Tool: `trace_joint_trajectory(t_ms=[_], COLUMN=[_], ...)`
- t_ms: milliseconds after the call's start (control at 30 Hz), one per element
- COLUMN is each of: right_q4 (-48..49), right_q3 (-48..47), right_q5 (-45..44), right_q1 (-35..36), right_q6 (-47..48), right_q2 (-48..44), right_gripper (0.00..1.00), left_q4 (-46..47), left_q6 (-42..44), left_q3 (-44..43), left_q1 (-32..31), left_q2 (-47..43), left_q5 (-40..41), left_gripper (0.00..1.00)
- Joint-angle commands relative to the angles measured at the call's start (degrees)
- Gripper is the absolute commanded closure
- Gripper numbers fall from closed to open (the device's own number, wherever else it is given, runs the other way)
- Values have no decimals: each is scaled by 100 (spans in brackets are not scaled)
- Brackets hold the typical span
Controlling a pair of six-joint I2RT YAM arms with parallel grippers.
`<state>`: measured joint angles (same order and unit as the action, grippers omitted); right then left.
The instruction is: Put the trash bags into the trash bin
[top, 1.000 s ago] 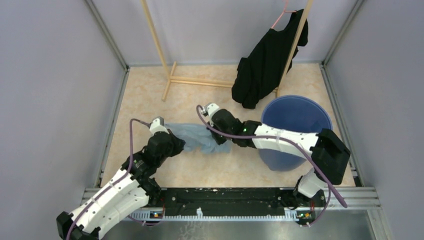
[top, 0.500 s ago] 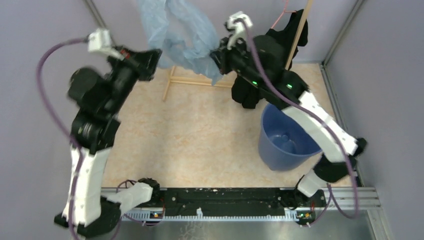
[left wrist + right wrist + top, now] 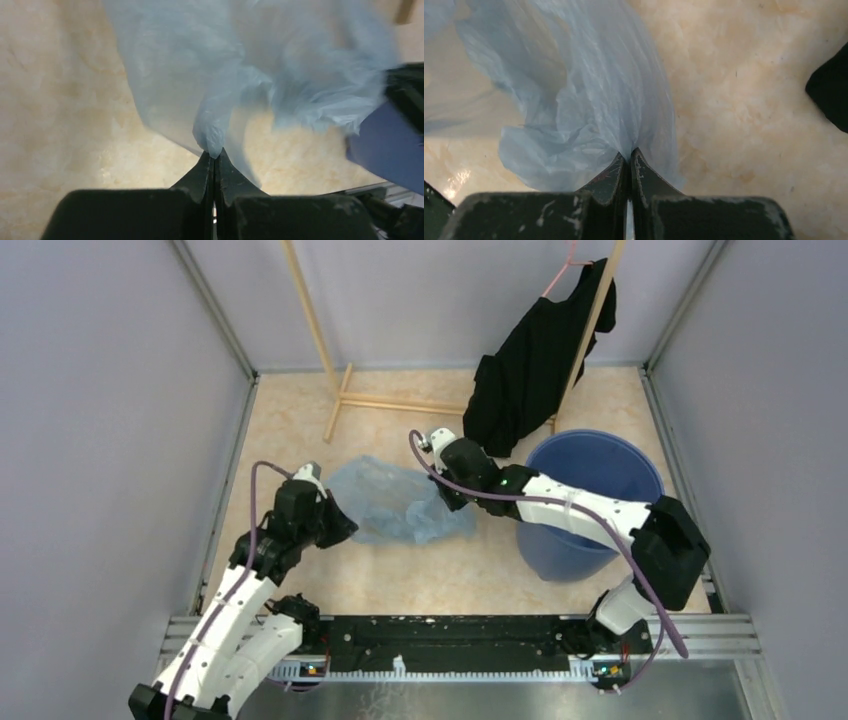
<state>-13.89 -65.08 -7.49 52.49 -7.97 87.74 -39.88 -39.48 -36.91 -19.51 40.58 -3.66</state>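
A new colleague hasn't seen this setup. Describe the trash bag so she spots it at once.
Find the blue bucket on the right, then look left. The bag sits crumpled between the left hand and right hand, each pinching an edge. It is thin, pale-blue, see-through film, unlike the black garment hanging behind.

Trash bag [image 3: 395, 502] hangs from both hands, left of the trash bin [image 3: 598, 468] (garment [image 3: 530, 370] behind it).
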Motion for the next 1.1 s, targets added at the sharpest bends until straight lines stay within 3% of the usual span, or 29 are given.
trace_joint_trajectory(t_ms=[0,133,200,267,333,467,600,667,733,933,1000,1067], right_q4=[-509,-966,-460,368,681,776,863,739,440,-270,101,724], right_q3=[-1856,-3482,-3200,-2347,-1498,-91,455,69,-746,-3401,-3590,-3258], right_q5=[-235,-333,-175,-60,-123,163,344,275,236,398,683,1023], right_q1=[59,125,143,139,139,132,130,130,132,200,242,251], right_q6=[314,761,771,773,648,-63,-603,-492,-126,471,501,480], right_q2=[-526,-768,-1207,-1709,-1792,-1317,-1063,-1041,-997,-1142,-1514,-1976], right_gripper=[98,95,92,90,95,100,100,100,100,100,100,100], left_q4=[551,-617,-454,160,518,148,-47,-94,-103,-186,289,956], left_q6=[289,1038,1226,1142,767,-34,-148,47,480,1308,1264,1196], left_q3=[-2006,-5692,-6068,-5176,-3810,-1537,-819,-1239,-2205,-6472,-6982,-6668], left_q1=[9,9,9,15,9,15,8,9,8,11,11,13], left_q2=[173,1399,1353,834,243,-371,-805,-711,-208,1307,1347,1043], left_q5=[-101,34,104,294,484,210,407,559,564,13,-379,-570], left_gripper=[100,100,100,100,100,100,100,100,100,100,100,100])
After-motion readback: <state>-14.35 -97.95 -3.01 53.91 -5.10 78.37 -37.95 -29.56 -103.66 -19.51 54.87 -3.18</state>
